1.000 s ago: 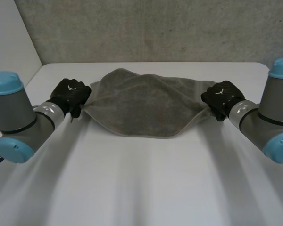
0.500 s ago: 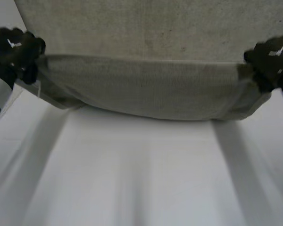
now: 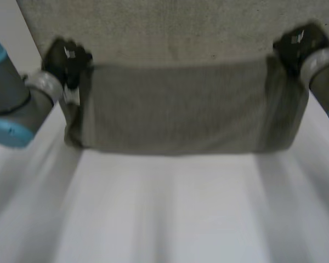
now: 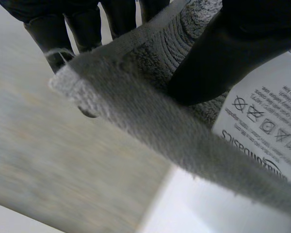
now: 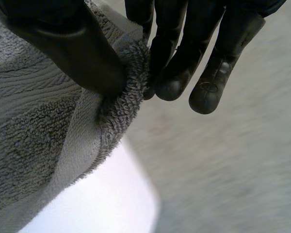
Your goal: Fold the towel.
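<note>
The white table (image 3: pixel 170 213) spreads below me. Over its far part the grey towel (image 3: pixel 181 109) hangs stretched between my two hands; I cannot tell whether its lower edge touches the tabletop. My left hand (image 3: pixel 66 57) pinches one upper corner between thumb and fingers, and my right hand (image 3: pixel 296 46) pinches the other likewise. A white care label (image 4: pixel 266 116) sits beside my left thumb.
</note>
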### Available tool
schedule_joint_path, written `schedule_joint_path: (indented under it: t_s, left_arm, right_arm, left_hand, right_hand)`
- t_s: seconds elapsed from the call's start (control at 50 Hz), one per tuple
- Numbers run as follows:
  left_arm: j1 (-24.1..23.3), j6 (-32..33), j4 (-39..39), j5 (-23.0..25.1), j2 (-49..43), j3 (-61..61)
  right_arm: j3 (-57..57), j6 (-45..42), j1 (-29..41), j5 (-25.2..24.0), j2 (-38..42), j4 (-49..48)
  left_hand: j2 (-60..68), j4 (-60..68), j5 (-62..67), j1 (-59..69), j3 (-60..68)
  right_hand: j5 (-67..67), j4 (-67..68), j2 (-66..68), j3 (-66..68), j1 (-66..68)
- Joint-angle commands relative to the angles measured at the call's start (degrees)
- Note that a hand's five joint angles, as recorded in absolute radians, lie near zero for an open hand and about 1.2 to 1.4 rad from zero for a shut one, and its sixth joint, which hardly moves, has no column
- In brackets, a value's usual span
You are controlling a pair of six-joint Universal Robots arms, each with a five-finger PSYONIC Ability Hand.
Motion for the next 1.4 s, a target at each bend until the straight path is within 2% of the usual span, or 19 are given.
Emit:
schedule_joint_path:
  t_s: [0.02, 0.04, 0.08, 0.14, 0.2, 0.26, 0.3, 0.36, 0.4, 0.5, 0.6, 0.72, 0.82, 0.9, 0.96, 1.08, 1.12, 1.28, 1.4]
  left_arm:
    - [0.5, -26.2, 10.9, -4.9, 2.8, 15.7]
    - [0.5, -26.3, 10.9, -4.9, 2.9, 15.7]
    - [1.8, -35.1, 14.4, -4.8, 6.5, 16.2]
    - [2.6, -36.2, 13.9, -4.6, 7.2, 16.1]
    - [2.6, -35.1, 10.8, -3.4, 6.8, 15.2]
    - [2.6, -32.2, 7.0, 0.5, 6.0, 12.4]
    - [2.7, -26.8, 5.1, 5.5, 5.7, 6.9]
    - [2.7, -23.5, 5.2, 7.7, 5.6, 3.0]
    - [3.3, -17.7, 5.4, 10.6, 5.8, -5.3]
    - [3.6, -12.4, 6.5, 12.0, 5.8, -15.6]
    - [5.1, -10.8, 7.0, 12.1, 6.5, -24.5]
    - [10.2, -11.1, 6.5, 12.7, 17.7, -34.7]
    - [15.3, -11.5, 6.5, 19.9, 30.7, -42.5]
    - [16.5, -11.6, 6.5, 22.7, 33.5, -43.6]
    - [16.4, -11.5, 6.7, 23.0, 32.5, -43.4]
    - [13.6, -10.9, 6.4, 21.6, 20.3, -39.1]
    - [10.8, -10.7, 6.2, 19.2, 14.0, -35.6]
    - [7.8, -5.4, 5.8, 12.2, 3.2, -26.9]
    - [5.6, -3.9, 5.1, 10.5, -1.7, -21.4]
  right_arm:
    - [-10.5, 5.6, 2.2, 4.5, 0.3, -23.3]
    - [-10.5, 5.6, 2.2, 4.5, 0.3, -23.4]
    - [-6.8, 5.8, 2.0, 4.9, -4.7, -26.7]
    - [-5.8, 5.6, 2.1, 4.5, -6.5, -24.6]
    - [-3.6, 5.6, 2.1, 2.9, -6.5, -18.3]
    - [-0.6, 5.6, 2.1, -0.2, -5.8, -11.6]
    - [4.4, 5.3, 2.1, -2.4, -5.7, -6.8]
    - [7.0, 5.3, 1.9, -3.1, -5.7, -5.7]
    - [12.3, 5.3, 1.8, -3.4, -5.9, -5.6]
    - [21.0, 4.5, 1.6, -4.3, -6.5, -6.0]
    - [28.7, 1.7, 1.2, -6.3, -7.9, -5.8]
    - [37.1, 1.2, -0.7, -6.7, -20.4, -5.2]
    - [39.4, 1.0, -5.7, -8.7, -31.6, -2.4]
    - [38.6, 1.1, -6.3, -11.5, -32.6, 1.1]
    - [38.3, 1.3, -6.3, -13.1, -31.5, 2.5]
    - [35.4, 1.2, -5.2, -12.8, -19.4, 2.5]
    - [32.8, 1.2, -4.6, -11.6, -14.4, 2.5]
    - [26.6, 2.1, -2.8, -8.8, -4.4, 2.5]
    - [22.7, 3.3, -2.9, -7.7, 0.5, 2.4]
  left_hand:
    - [-7.3, -7.3, -15.9, -4.4, -9.0]
    - [-7.3, -7.3, -15.9, -4.4, -9.0]
    - [-7.3, -7.3, -15.9, -4.4, -9.0]
    - [-7.3, -7.3, -15.9, -4.4, -9.0]
    - [-7.3, -7.3, -15.9, -4.4, -9.0]
    - [-7.3, -7.3, -15.9, -4.4, -9.0]
    - [-7.3, -7.3, -15.9, -4.4, -9.0]
    - [-7.3, -7.3, -15.9, -4.4, -9.0]
    - [-7.3, -7.3, -15.9, -4.4, -9.0]
    - [-7.3, -7.3, -15.9, -4.4, -9.0]
    - [-7.3, -7.3, -15.9, -4.4, -9.0]
    - [-7.3, -7.3, -15.9, -4.4, -9.0]
    - [-7.3, -7.3, -15.9, -4.4, -9.0]
    - [-7.3, -7.3, -15.9, -4.4, -9.0]
    - [-7.3, -7.3, -15.9, -4.4, -9.0]
    - [-7.3, -7.3, -15.9, -4.4, -9.0]
    - [-7.3, -7.3, -15.9, -4.4, -9.0]
    - [-7.3, -7.3, -15.9, -4.4, -9.0]
    - [-7.3, -7.3, -15.9, -4.4, -9.0]
  right_hand:
    - [3.7, 3.4, 4.6, 3.0, 3.7]
    - [3.7, 3.4, 4.6, 3.0, 3.7]
    - [3.7, 3.4, 4.6, 3.0, 3.7]
    - [3.7, 3.4, 4.6, 3.0, 3.7]
    - [3.7, 3.4, 4.6, 3.0, 3.7]
    - [3.7, 3.4, 4.6, 3.0, 3.7]
    - [3.7, 3.4, 4.6, 3.0, 3.7]
    - [3.7, 3.4, 4.6, 3.0, 3.7]
    - [3.7, 3.4, 4.6, 3.0, 3.7]
    - [3.7, 3.4, 4.6, 3.0, 3.7]
    - [3.7, 3.4, 4.6, 3.0, 3.7]
    - [3.7, 3.4, 4.6, 3.0, 3.7]
    - [3.7, 3.4, 4.6, 3.0, 3.7]
    - [3.7, 3.4, 4.6, 3.0, 3.7]
    - [3.7, 3.4, 4.6, 3.0, 3.7]
    - [3.7, 3.4, 4.6, 3.0, 3.7]
    - [3.7, 3.4, 4.6, 3.0, 3.7]
    - [3.7, 3.4, 4.6, 3.0, 3.7]
    - [3.7, 3.4, 4.6, 3.0, 3.7]
